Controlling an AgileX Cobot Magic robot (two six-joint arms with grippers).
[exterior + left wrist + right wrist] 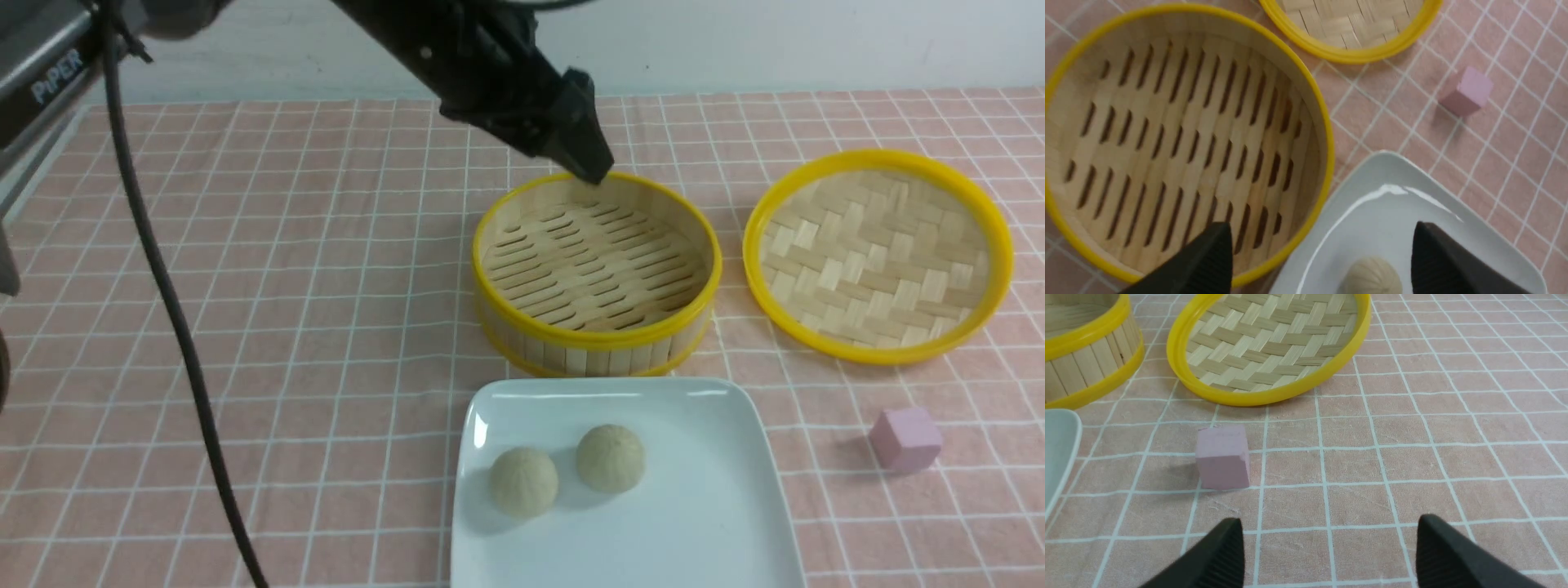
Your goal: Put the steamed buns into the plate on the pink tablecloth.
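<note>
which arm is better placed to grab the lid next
Right, probably. The lid lies on the robot's right, and the open right gripper faces it across the cloth. The left gripper hangs open above the basket, further off.

two steamed buns [610,458] side by side on the plate [710,490], bamboo basket [571,355] behind

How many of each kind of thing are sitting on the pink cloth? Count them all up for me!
steamed buns: 2
white plate: 1
bamboo basket: 1
woven lid: 1
pink cube: 1
Total: 6
</note>
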